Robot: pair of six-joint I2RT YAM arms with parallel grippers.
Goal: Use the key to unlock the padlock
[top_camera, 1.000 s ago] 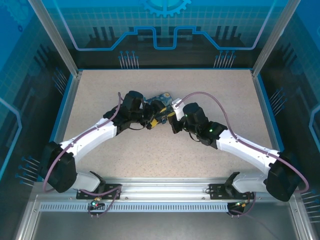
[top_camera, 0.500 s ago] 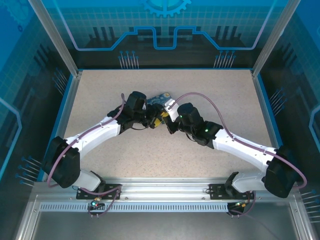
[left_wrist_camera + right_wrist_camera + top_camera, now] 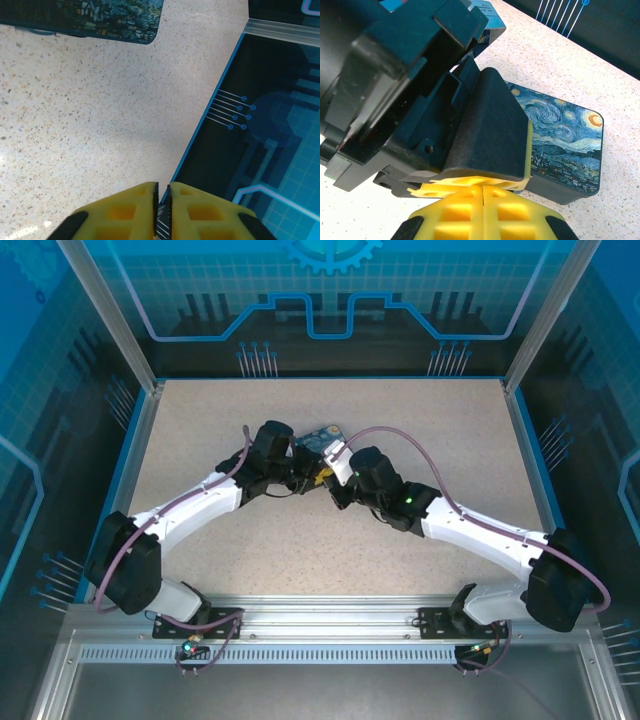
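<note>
Both arms (image 3: 185,508) are white with black joints, purple cables (image 3: 400,430) and yellow fingertips (image 3: 125,210)

Obstacles: printed box (image 3: 322,434) lying flat on the table (image 3: 200,410); left gripper (image 3: 308,478) and right gripper (image 3: 326,480), both pinched together, meeting tip to tip just on the near side of the box; left arm (image 3: 190,505) and right arm (image 3: 480,535) slanting away from there, fencing off that side. Free room: bare table beyond the box, left of the box and right of the box, out to the blue rim (image 3: 520,440) and glass walls (image 3: 330,300); open wedge of table nearer than the box, between the two arms
</note>
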